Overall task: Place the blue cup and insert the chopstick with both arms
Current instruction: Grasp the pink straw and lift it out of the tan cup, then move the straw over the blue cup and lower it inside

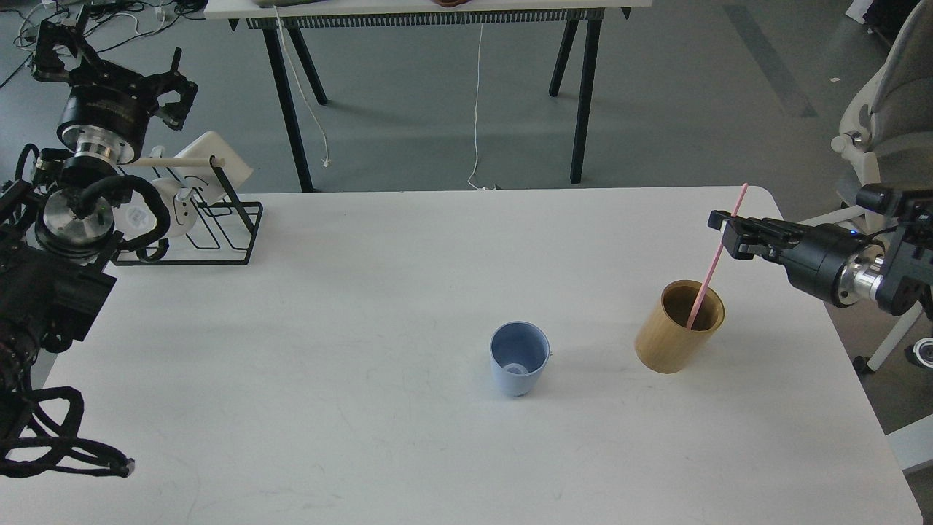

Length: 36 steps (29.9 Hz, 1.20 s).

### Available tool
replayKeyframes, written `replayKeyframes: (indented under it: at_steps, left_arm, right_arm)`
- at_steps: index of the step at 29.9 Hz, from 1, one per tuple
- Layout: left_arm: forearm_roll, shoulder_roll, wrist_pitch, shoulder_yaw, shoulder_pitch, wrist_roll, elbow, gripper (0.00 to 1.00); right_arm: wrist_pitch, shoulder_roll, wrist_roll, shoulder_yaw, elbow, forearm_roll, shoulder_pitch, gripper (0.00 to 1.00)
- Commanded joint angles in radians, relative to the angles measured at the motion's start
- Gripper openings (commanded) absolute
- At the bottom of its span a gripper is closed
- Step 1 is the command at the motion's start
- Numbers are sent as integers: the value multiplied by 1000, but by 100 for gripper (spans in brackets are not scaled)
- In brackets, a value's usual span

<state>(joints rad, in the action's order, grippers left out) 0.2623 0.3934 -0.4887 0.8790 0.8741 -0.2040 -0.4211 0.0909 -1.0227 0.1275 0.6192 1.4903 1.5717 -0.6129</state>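
currently the blue cup (519,359) stands upright near the middle of the white counter (350,306), mouth up and empty, so its placing looks done and the step in hand is the chopstick. the chopstick (715,259) is a thin pink stick leaning up and to the right, its lower end inside the tan wooden holder (679,327) just to the right of the cup. my right gripper (721,227) reaches in from the right edge and meets the stick along its upper part; its fingers appear to pinch the stick, though they are small and dark, so i judge this rather than see it clearly. my left gripper (109,58) hangs high at the upper left, above the black wire rack (219,233), well apart from the cup, its fingers spread and holding nothing. the next move, as i judge it, calls for lifting the stick straight out until its tip clears the holder's rim, carrying it left over the cup's mouth, and lowering it in without tipping the light cup.
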Motion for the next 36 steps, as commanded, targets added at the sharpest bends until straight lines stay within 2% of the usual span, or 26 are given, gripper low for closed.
replayKeyframes:
  at_steps: [1,4,6,9,13,20,28,36]
  left_arm:
    - [0,13,0,0,0,-2,-1,100]
    - [-2,15,0,0,2,-8,1,100]
    - [-2,16,0,-2,0,-11,-1,100]
    - [-2,16,0,-3,0,-11,-2,100]
    - [-3,16,0,-3,0,-12,-2,100]
    - [-2,18,0,-5,-7,-14,-4,100]
    - [-2,24,0,-6,-14,-34,-4,100]
    - [-2,24,0,-5,-15,-34,-1,100]
  right_arm:
    - [26,-54,0,2,31,-10,-135,1]
    - [68,-43,-2,-1,10,-39,-253,1]
    - [72,5,-9,-6,4,-68,-290,1]
    - [73,137,-37,-7,2,-71,-306,1]
    - [75,280,-43,-32,13,-67,-292,1]
    - [75,424,-46,-144,1,-6,-288,1]
    - [75,437,-46,-190,-16,31,-240,1]
    - [73,451,-45,-199,-13,31,-223,1]
